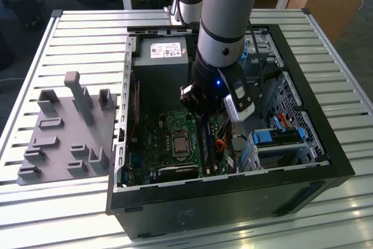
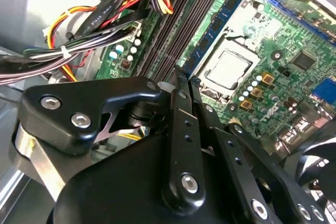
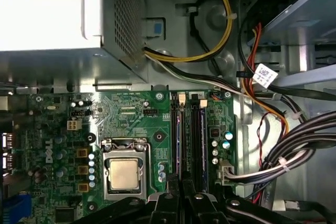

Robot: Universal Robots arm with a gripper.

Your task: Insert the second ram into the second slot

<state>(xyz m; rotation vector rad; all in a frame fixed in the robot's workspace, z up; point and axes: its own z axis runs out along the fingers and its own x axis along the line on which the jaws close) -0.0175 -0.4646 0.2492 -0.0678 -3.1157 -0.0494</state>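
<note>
A slatted metal worktop (image 1: 76, 33) carries an open PC case (image 1: 315, 144), and a grey plate (image 1: 64, 138) with posts lies on the slats to the exterior view's left of it. My arm (image 1: 227, 21) reaches straight down into the case. The tool (image 1: 205, 125) sits low over the green board (image 1: 151, 144), just to the exterior view's right of the CPU socket (image 1: 179, 144). In the first wrist view the ram (image 3: 185, 140) — a blue strip with dark chips — stands on edge in the bank of slots (image 3: 195, 129) beside the CPU socket. It runs from a white latch (image 3: 181, 97) to the tool (image 3: 182, 184), which is right over its near end. The second wrist view shows the ram (image 2: 214, 31) lengthwise next to the CPU socket, with black slots on its other side. I cannot count which slot it is in, and I cannot tell whether the tool is open, closed or gripping it — its own body is in the way. Bundled cables (image 3: 294, 156) lie beside the slots, and the silver power supply (image 3: 52, 14) sits beyond the board.
</note>
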